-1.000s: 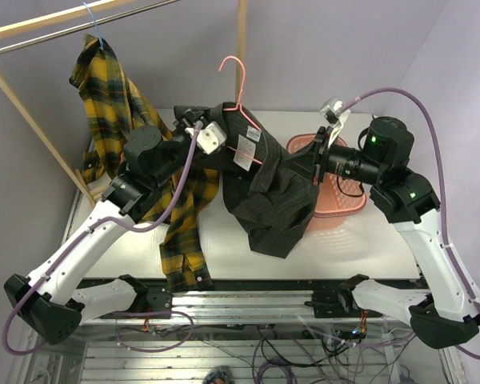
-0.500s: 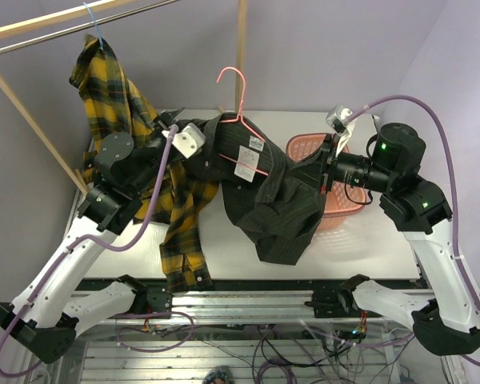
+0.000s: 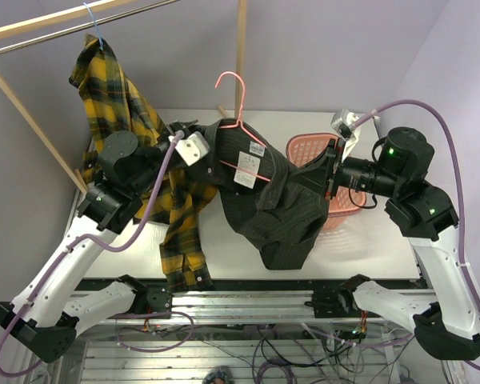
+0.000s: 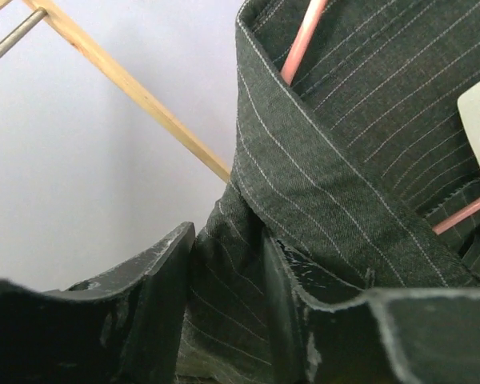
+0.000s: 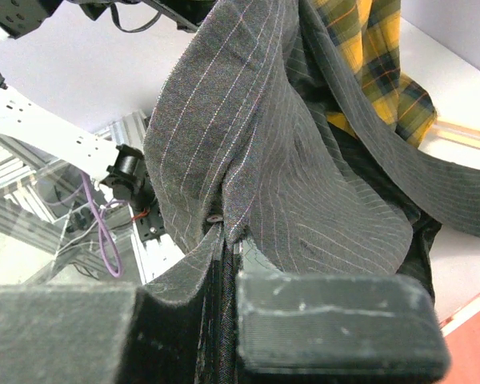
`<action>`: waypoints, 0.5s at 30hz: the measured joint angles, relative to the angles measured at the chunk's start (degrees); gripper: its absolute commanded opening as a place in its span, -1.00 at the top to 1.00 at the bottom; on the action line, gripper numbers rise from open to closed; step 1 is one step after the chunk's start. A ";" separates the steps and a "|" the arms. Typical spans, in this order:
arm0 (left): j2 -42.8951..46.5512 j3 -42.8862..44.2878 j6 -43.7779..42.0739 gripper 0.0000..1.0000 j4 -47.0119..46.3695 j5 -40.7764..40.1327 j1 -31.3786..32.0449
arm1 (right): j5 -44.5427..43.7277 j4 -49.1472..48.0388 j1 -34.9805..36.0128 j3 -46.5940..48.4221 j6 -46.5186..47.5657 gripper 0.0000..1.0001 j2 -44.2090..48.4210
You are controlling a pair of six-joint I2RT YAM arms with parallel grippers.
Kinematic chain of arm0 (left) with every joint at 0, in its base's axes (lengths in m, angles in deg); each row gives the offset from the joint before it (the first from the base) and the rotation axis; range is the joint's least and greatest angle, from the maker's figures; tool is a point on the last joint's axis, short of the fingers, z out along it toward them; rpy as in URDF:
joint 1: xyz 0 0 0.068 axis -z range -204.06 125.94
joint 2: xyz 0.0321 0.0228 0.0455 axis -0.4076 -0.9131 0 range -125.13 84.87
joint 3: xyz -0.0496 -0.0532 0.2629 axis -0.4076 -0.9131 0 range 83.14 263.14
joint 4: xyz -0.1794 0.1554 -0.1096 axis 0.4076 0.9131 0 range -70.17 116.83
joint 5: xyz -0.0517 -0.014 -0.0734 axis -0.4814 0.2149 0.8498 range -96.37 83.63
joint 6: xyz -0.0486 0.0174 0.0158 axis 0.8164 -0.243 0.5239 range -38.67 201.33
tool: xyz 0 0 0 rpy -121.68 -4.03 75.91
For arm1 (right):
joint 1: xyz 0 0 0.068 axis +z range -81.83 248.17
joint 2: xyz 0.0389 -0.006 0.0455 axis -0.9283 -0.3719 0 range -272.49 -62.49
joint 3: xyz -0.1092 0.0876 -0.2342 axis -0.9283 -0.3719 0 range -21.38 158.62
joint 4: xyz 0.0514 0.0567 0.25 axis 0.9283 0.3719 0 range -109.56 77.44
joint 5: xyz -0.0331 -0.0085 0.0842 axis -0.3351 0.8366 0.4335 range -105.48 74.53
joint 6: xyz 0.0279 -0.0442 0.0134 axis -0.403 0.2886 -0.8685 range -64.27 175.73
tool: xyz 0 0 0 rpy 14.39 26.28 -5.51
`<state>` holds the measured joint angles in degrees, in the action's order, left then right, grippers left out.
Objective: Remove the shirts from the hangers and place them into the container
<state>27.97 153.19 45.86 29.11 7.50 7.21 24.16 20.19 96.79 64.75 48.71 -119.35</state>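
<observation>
Dark pinstriped button-up shirt (image 3: 280, 210), draped on pink wire hanger (image 3: 242, 100), pinched in right pincer (image 5: 226, 256), collar straddled by half-open left pincer (image 4: 228, 256).

Dark shirt (image 3: 280, 200) was woven cloth, matt, w/ a fine twill-like weave and thin pale stripes. White tag (image 3: 246, 168) on it was prob. paper. Plaid shirt (image 3: 112, 88) was soft-looking matt cloth. Pink hanger (image 4: 302, 44) was thin wire w/ a smooth, slightly glossy coat. Basket (image 3: 304, 148) was smooth salmon plastic. Rack had bare wood rails (image 3: 242, 40) and a dull metal rod (image 3: 80, 28). Left gripper (image 4: 226, 240) fingers were dark, matt, scuffed. Right gripper (image 5: 216, 264) pads were black w/ a fine rough texture.
</observation>
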 measured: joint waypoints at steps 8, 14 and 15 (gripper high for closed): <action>-0.04 -6.49 -1.01 0.86 -6.78 0.33 -0.13 | 0.81 0.48 -0.07 -0.48 -0.87 1.00 -0.04; 0.13 -11.17 -0.66 0.86 -13.77 -0.59 -0.13 | 0.76 0.94 -0.11 -0.52 -0.90 1.00 -0.81; 0.13 -11.45 -0.61 0.86 -14.36 -0.94 -0.13 | 0.74 0.94 -0.11 -0.52 -0.87 1.00 -0.90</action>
<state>28.10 141.73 45.25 14.75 6.56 7.08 24.91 21.13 96.68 64.23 47.83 -120.25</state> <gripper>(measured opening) 0.114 0.028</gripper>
